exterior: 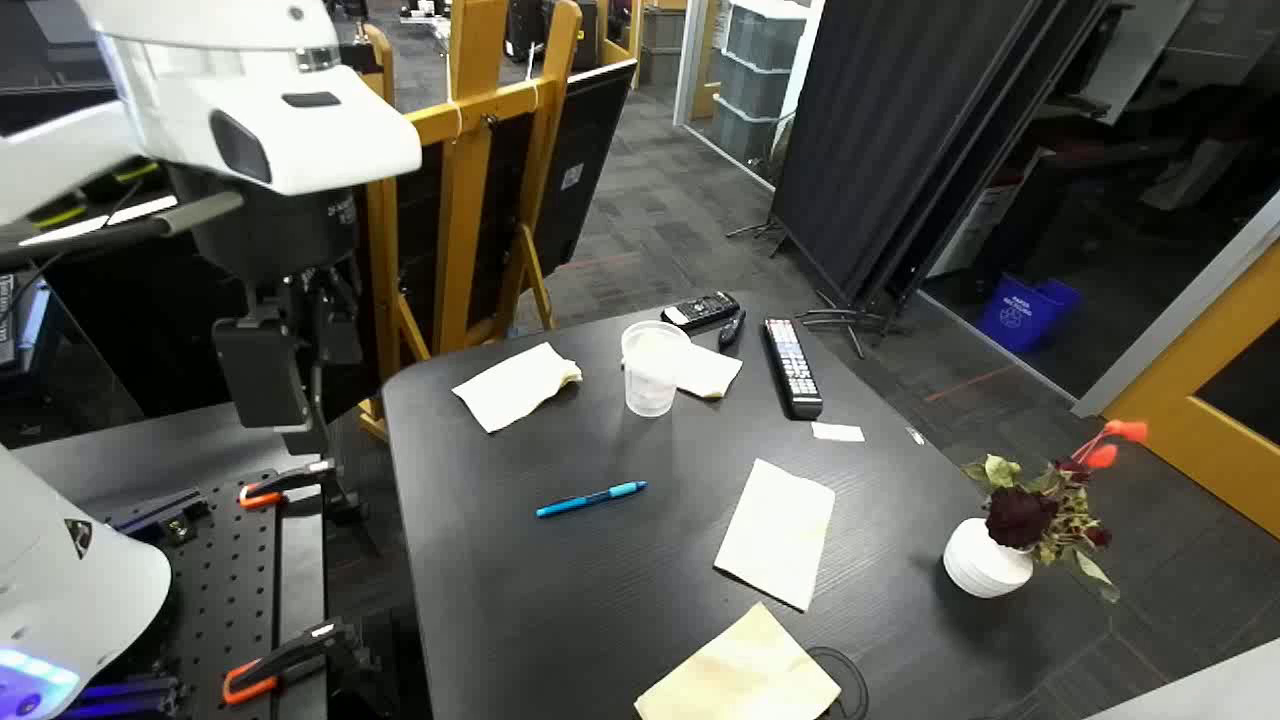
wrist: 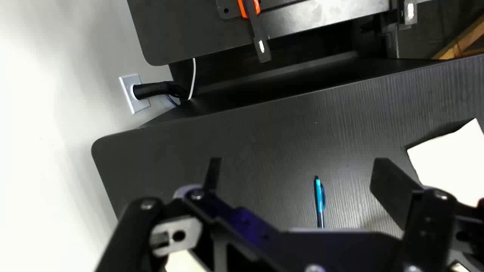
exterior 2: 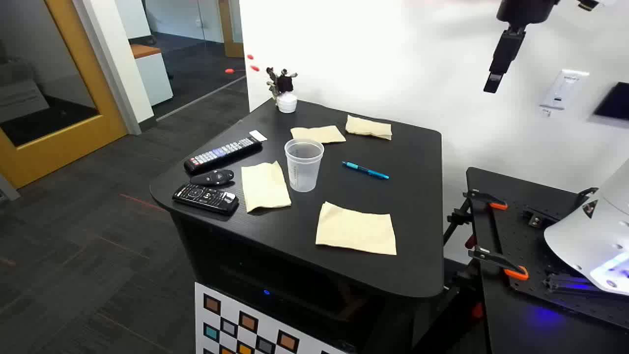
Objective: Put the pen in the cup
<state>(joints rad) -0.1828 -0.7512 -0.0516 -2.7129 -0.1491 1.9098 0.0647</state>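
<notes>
Hanging empty, the gripper [wrist: 298, 165] is nearest — its 2 fingers [wrist: 393, 185] wide apart, presumably to straddle the pen [wrist: 319, 202], which lies flat on the table [wrist: 264, 143]. Beyond, 1 cup [exterior: 650, 378] stands upright — mouth up, likely to receive it.

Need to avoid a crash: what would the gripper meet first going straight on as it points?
The way looks free at first: the gripper points down, apparently toward the desk top near the pen. Depth is unclear; it might meet the desk top or the pen.
</notes>
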